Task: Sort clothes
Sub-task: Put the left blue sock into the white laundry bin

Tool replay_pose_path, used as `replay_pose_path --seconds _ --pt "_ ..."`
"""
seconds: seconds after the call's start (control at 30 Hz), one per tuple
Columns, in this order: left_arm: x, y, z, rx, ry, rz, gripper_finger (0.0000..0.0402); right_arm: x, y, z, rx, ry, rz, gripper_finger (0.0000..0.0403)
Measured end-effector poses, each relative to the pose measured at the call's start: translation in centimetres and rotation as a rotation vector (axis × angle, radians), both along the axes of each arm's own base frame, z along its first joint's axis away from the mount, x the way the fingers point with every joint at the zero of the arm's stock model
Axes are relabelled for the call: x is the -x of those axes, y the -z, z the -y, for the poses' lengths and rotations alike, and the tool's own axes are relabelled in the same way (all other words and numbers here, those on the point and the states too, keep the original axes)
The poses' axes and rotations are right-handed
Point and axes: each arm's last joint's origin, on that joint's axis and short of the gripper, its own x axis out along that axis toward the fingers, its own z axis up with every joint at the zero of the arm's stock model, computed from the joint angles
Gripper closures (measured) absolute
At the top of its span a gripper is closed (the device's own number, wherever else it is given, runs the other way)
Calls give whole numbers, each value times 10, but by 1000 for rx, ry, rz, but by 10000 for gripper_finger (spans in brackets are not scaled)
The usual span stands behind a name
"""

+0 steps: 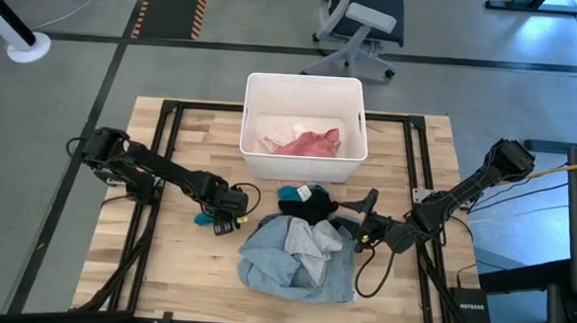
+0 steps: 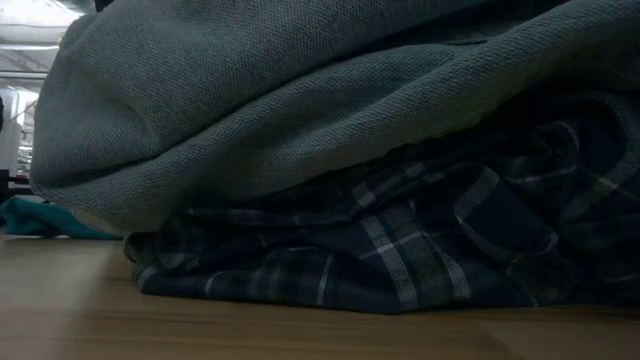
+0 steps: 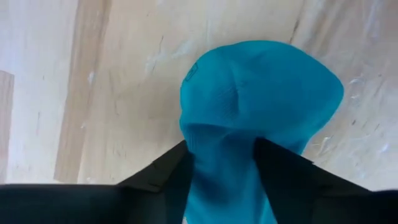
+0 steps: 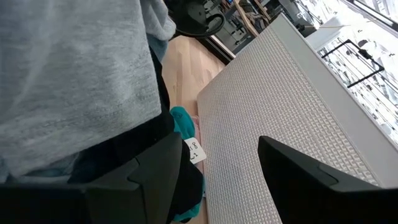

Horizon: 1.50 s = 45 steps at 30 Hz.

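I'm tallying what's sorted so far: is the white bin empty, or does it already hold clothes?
Not empty. The high view shows a pink piece and something pale lying inside the white bin.

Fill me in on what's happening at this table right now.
A two-armed robot is sorting clothes. The left gripper is closing on a teal piece just above the wooden table, left of the pile. That pile holds a grey-blue shirt, a light grey garment and a black piece. The right gripper sits open at the pile's right edge, holding nothing. The white bin behind the pile already holds a pink piece.
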Motion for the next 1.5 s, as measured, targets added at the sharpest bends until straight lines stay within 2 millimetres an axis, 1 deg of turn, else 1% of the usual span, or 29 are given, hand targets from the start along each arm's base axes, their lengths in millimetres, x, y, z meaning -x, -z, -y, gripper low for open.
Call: replay_pose_path --seconds 0.23,0.33,0.43,0.53,0.63,0.8,0.97,1.17,1.3,1.5 --pt "1 -2 2 -5 38 9 334 0 0 0 3 0 -4 171" --pt "3 -10 2 -9 45 35 371 0 1 0 10 3 -10 171" --pt "11 -20 0 -22 43 3 393 1 1 1 18 17 -9 171" --pt "13 -40 -2 -60 30 64 392 1 1 1 20 18 -11 171" --pt "20 -57 -5 -117 21 87 384 1 2 1 21 18 -12 171" --pt "23 -99 -9 -133 -4 212 385 1 1 1 21 18 -12 171" --pt "27 -149 -10 -156 1 425 390 1 1 1 21 18 -12 171" --pt "27 -198 -13 -227 56 771 380 1 2 1 21 18 -12 171" --pt "23 -220 -17 -295 104 970 382 1 2 1 21 18 -12 171" --pt "13 -242 -35 -525 98 1134 382 1 2 1 21 18 -12 171"
